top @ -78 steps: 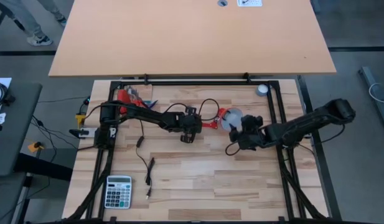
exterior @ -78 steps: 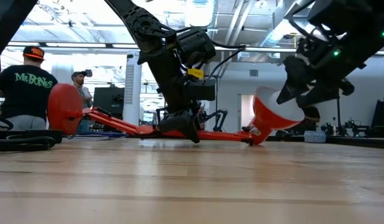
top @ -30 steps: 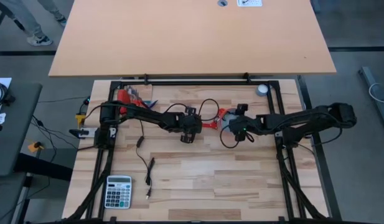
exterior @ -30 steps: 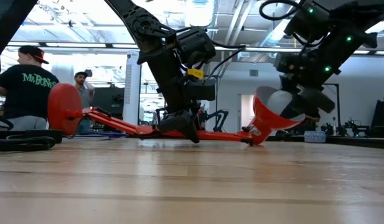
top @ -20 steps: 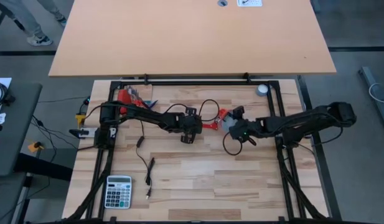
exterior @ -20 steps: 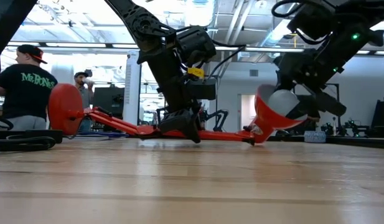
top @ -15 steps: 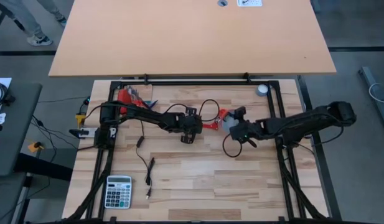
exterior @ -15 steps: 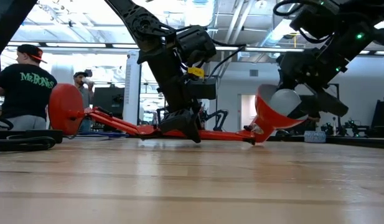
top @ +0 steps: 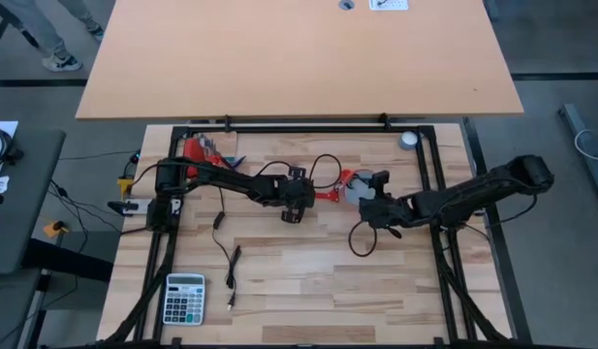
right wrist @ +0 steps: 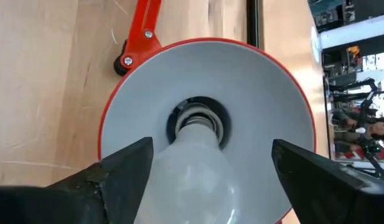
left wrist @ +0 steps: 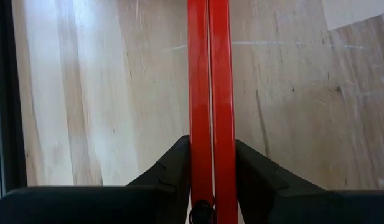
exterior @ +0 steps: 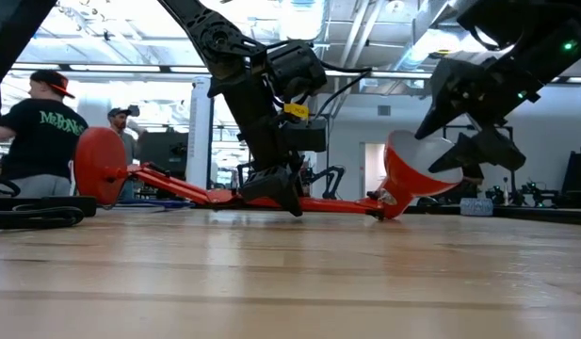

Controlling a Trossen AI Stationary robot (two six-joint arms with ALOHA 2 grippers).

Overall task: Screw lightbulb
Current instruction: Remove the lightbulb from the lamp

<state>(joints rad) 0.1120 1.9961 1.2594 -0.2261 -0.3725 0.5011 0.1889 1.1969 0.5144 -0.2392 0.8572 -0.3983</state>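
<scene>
Bench (top: 308, 281): pale butcher-block wood in jointed strips, glossy, set inside a black metal frame.

Lamp: glossy red desk lamp lying on its side. Twin flat red bars form the lamp arm (left wrist: 210, 93); a round red base (exterior: 99, 166) sits at one end, and at the other a conical shade (right wrist: 207, 118), red outside, smooth white inside, with a ringed socket at its centre.

Lightbulb (right wrist: 195, 171): smooth frosted white, pear-shaped, its ribbed greyish metal screw base seated in the shade's socket; the globe projects out of the shade mouth.

Left hand (left wrist: 211, 171): matte black fingers closed tight on the lamp arm, one on each side, pinning it to the bench near mid-length.

Right hand (right wrist: 207, 168): matte black fingers (right wrist: 126, 165) spread wide apart, one on either side of the lightbulb and clear of it, poised just at the shade's mouth.

Calculator (top: 184, 298): grey, rectangular, rows of keys, at the near left corner of the bench; no legible marking.

Cable (top: 224, 247): thin, black, loose on the bench left of centre.

Small round grey disc (top: 408, 141): far right corner of the bench.

Person (exterior: 40, 141) beyond the bench: black T-shirt, green lettering reading "Mr.Bones" across the back.
</scene>
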